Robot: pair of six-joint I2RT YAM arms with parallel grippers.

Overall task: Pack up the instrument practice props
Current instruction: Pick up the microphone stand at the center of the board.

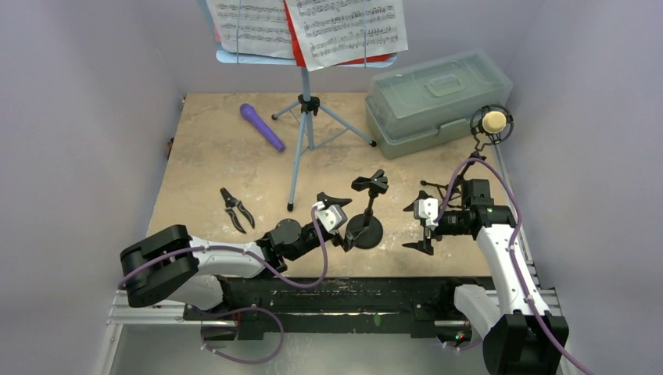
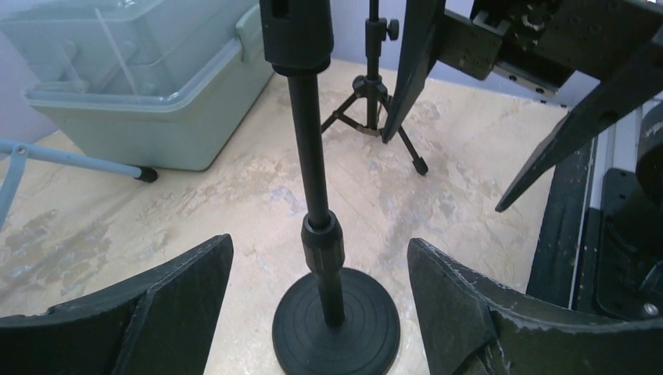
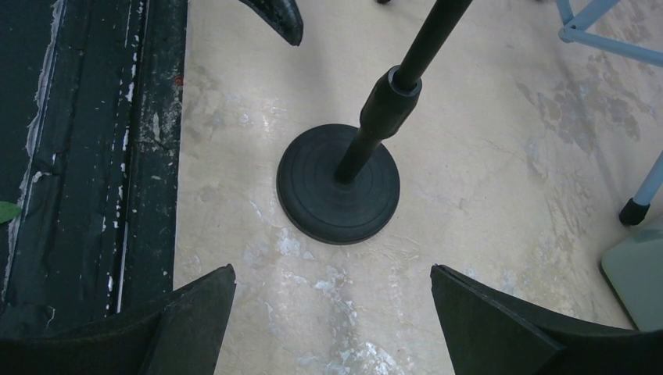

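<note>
A black round-base mic holder (image 1: 364, 230) stands near the front middle, its clip (image 1: 370, 183) up top. My left gripper (image 1: 344, 223) is open around its pole (image 2: 317, 156); there are gaps on both sides and nothing is gripped. In the left wrist view the left gripper (image 2: 319, 244) straddles the pole well above the base (image 2: 336, 328). My right gripper (image 1: 413, 226) is open and empty to the right of that holder (image 3: 338, 183). A tan microphone (image 1: 493, 122) sits in the ring of the tripod holder (image 1: 442, 187). A purple microphone (image 1: 262, 126) lies at the back left. The pale-blue music rack (image 1: 305, 117) carries sheet-music pages (image 1: 344, 31).
A translucent grey-green lidded box (image 1: 434, 101) stands shut at the back right. A small black clip-like tool (image 1: 236, 209) lies at the front left. The rack's legs (image 1: 293, 183) spread across the middle. Grey walls close in on both sides, and a black rail (image 1: 352, 293) runs along the front.
</note>
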